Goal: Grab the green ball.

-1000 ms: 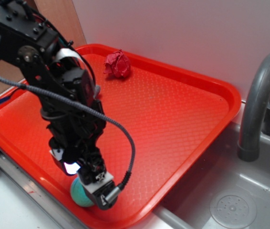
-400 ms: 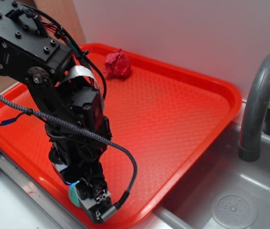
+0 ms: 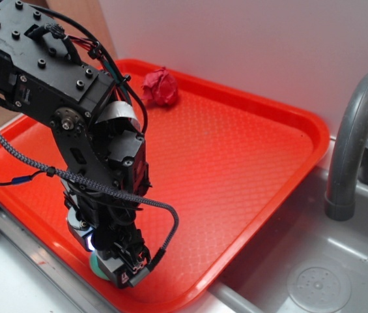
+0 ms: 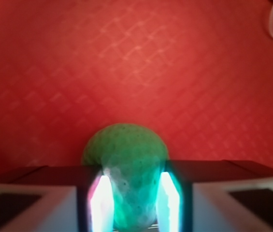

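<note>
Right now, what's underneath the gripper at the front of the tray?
The green ball sits under the gripper, between its two fingers, resting on the red tray. In the exterior view the arm covers most of it; only a sliver shows. Whether the pads touch it is unclear.

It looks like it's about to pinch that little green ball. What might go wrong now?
The small mint-green dimpled ball is round, so it might squirt out from between the gripper fingers as they press. It also sits close to the raised rim of the red plastic tray, so the gripper could knock that rim.
</note>
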Controlling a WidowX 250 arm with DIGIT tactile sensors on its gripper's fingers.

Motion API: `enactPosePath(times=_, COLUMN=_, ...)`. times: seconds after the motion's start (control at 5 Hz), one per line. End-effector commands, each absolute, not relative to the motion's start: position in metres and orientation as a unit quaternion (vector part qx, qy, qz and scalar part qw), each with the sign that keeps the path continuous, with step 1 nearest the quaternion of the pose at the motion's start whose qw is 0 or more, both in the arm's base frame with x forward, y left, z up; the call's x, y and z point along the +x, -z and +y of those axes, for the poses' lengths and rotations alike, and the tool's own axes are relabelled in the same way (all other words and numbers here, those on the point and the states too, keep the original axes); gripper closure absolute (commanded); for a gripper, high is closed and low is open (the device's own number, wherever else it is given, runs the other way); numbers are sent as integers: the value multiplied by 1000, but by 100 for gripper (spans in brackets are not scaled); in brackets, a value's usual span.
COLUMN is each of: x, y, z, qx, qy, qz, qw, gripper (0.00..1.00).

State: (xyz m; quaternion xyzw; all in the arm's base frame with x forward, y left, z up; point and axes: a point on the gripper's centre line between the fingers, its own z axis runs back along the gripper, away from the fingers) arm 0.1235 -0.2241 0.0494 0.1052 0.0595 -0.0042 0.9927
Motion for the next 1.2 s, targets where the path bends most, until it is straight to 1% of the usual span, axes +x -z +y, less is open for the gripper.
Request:
enactPosePath(times=0.0, x=156, y=-118, z=-170, qx=51, qy=-94, qz=6, qw=994, gripper=100)
enactPosePath(times=0.2, x=167, y=-167, z=-133, qx=4, qy=-170, qz=-23, qw=985, gripper=100)
enactPosePath(times=0.4, x=184, y=-213, z=-114, qx=-29, qy=-197, qz=-31, qw=980, gripper=100)
enactPosePath(times=0.6, x=193, y=-246, z=-102, qx=-31, qy=-198, qz=-65, qw=977, gripper=100)
enactPosePath(times=0.8, x=208, y=-260, z=-87, qx=-63, qy=-151, qz=-71, qw=984, gripper=100)
enactPosePath(times=1.0, x=228, y=-256, z=-81, qx=-65, qy=-27, qz=-56, qw=996, gripper=100)
